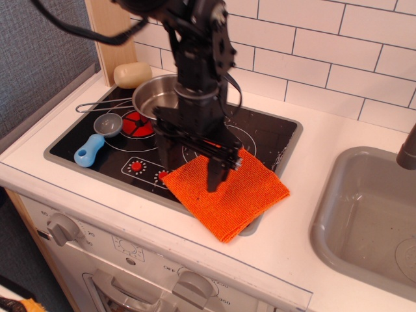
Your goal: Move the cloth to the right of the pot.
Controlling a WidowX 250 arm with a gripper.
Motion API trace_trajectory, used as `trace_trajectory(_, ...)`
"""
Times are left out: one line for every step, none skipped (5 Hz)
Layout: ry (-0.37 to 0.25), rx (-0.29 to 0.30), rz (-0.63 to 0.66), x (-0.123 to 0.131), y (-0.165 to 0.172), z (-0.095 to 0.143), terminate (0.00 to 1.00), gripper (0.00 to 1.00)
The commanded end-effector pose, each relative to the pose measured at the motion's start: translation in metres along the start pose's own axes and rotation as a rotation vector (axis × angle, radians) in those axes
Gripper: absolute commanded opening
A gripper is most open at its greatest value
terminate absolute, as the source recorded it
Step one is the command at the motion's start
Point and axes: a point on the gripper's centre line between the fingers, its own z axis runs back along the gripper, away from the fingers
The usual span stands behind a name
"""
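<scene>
The bright orange cloth [234,195] lies flat at the front right of the black stovetop [273,136], its right part over the stove's edge onto the white counter. The shiny steel pot [156,96] sits on the back left burner, partly hidden by the arm, its wire handle [97,106] pointing left. My gripper [190,166] is open, fingers pointing down, one fingertip [214,181] over the cloth's upper left part and the other at its left corner. I cannot tell if the fingertips touch the cloth.
A grey-and-blue scoop [97,138] lies at the stove's left. A cream-coloured lump [132,74] sits at the back left by a wooden panel. A grey sink [370,214] is to the right. White tiled wall behind; oven knobs [62,227] below the front edge.
</scene>
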Motion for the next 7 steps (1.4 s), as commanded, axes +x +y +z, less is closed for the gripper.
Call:
trace_trajectory(-0.127,-0.004,-0.009,0.023,-0.017,-0.033,0.0,1.0)
trace_trajectory(-0.132,0.012,0.013,0.035,-0.014,-0.036,0.0,1.0)
trace_trajectory(-0.148,-0.009,0.101,0.066,0.005,-0.027,0.0,1.0)
trace_trajectory(-0.156,-0.011,0.193,0.096,0.025,-0.023,0.0,1.0)
trace_trajectory(-0.143,-0.033,0.225,0.112,0.029,-0.027,0.0,1.0)
trace_trajectory(-0.13,-0.058,0.186,0.118,0.015,-0.025,0.0,1.0)
trace_trajectory(-0.146,-0.02,0.144,0.12,0.001,0.009,0.0,1.0)
